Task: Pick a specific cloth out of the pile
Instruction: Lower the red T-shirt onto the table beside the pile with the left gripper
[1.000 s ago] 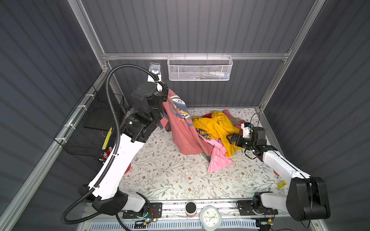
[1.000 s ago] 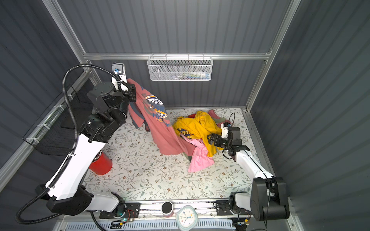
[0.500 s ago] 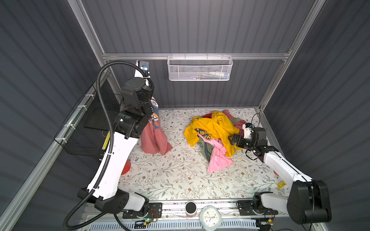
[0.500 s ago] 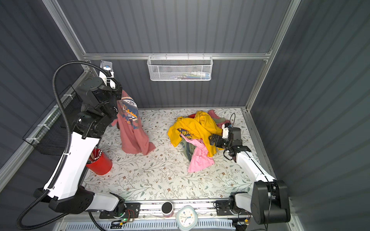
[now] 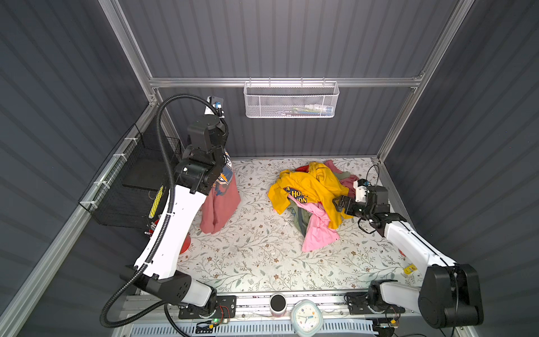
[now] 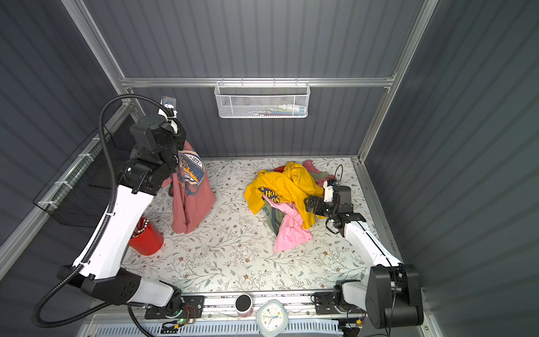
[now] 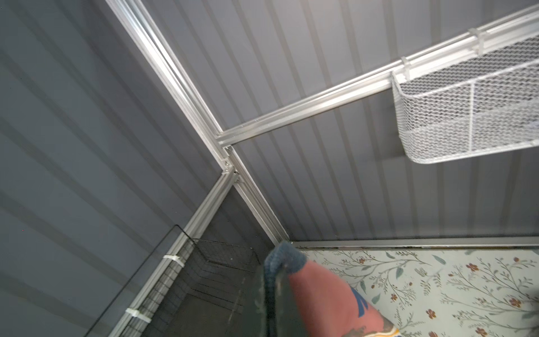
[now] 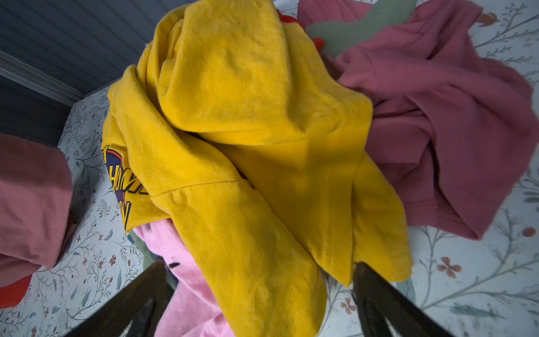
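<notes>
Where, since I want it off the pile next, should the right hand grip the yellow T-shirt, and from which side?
Take the yellow T-shirt by the loose hemmed flap nearest the open right hand, coming in low from the right of the pile. That flap drapes free on top, over the pink garment, so probably little else gets pinched.
</notes>
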`<action>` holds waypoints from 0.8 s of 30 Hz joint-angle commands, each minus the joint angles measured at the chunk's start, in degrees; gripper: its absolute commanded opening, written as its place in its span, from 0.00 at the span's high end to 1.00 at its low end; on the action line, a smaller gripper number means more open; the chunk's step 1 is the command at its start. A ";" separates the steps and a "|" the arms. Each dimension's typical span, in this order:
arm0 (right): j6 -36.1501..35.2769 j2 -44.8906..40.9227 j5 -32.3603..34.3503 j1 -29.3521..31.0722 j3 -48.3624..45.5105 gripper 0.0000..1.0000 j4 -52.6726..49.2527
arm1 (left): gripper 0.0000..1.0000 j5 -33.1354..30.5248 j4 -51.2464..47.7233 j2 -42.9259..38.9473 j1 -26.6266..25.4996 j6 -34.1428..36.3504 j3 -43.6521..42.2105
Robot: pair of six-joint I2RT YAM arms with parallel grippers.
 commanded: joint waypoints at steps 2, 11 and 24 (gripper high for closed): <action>-0.48 -1.02 0.93 -0.21 1.08 0.01 -1.17 | 1.00 5.10 -2.42 0.02 0.17 -10.27 -2.85; -0.39 -0.36 0.16 -0.25 1.78 0.01 -1.20 | 1.00 10.96 -5.92 -5.89 0.17 -27.02 -14.31; -0.19 0.74 -1.28 -0.20 2.49 0.01 -1.04 | 1.00 -0.65 -15.39 -16.25 1.49 -35.40 -25.09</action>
